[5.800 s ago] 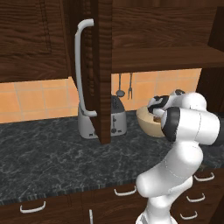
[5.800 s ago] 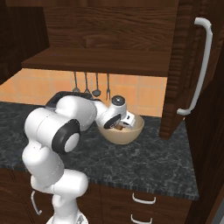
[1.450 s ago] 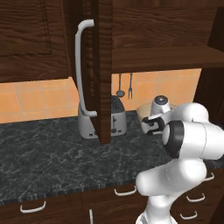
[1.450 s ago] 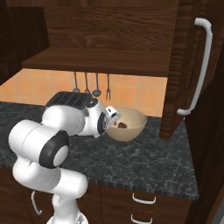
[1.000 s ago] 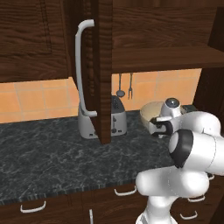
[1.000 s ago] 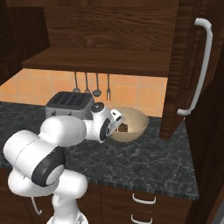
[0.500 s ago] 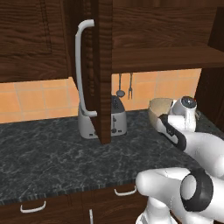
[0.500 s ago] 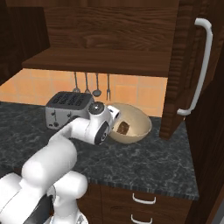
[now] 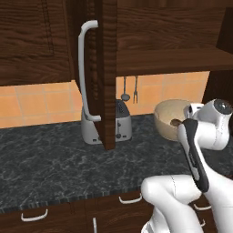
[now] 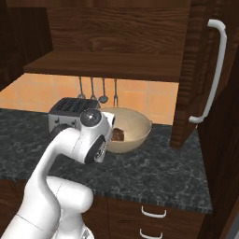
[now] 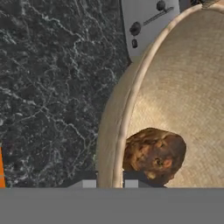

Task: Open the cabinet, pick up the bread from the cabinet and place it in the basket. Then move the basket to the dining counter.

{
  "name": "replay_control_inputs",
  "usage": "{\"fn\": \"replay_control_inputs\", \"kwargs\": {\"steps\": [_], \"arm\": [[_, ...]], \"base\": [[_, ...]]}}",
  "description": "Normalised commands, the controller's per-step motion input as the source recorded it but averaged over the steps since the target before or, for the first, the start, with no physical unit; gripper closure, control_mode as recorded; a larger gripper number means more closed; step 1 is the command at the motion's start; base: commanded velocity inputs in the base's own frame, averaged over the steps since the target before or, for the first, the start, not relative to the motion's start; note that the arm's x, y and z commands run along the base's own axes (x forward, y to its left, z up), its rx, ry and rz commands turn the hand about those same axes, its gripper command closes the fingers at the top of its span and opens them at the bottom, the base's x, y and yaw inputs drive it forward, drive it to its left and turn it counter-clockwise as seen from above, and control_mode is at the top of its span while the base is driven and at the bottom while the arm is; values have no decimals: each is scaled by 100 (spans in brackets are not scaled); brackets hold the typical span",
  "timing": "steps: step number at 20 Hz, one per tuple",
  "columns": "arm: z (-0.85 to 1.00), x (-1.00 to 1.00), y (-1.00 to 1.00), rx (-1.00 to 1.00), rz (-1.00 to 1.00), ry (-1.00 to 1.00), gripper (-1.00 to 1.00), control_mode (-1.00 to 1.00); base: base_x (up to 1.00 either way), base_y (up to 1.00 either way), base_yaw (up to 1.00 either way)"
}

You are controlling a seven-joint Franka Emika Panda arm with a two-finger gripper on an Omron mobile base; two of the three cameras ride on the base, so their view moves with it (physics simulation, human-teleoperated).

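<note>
The basket point(image 11: 183, 87) sits on the dark worktop point(image 10: 154, 168) beside the toaster point(image 10: 65, 112), bread point(image 11: 153, 153) inside it; the gripper point(image 11: 107, 183) pinches the basket's near rim

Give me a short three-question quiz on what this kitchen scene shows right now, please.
1. True or false: the bread lies inside the basket.
2. What is the claw shut on? A) the basket's rim B) the toaster C) a drawer handle
3. Fill in: the cabinet door stands ____.

Key: 1 true; 2 A; 3 open.
</note>
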Motion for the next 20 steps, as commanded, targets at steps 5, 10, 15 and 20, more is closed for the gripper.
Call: {"fn": "replay_control_inputs", "kwargs": {"steps": [5, 10, 15, 20], "arm": [[88, -87, 13, -14, 21, -4, 100, -100], [71, -82, 10, -11, 15, 0, 100, -100], [44, -45, 6, -3, 7, 6, 100, -100], [1, -6, 0, 0, 0, 0, 100, -100]], "base": [[0, 0, 0], [0, 0, 0], [0, 0, 0], [0, 0, 0]]}}
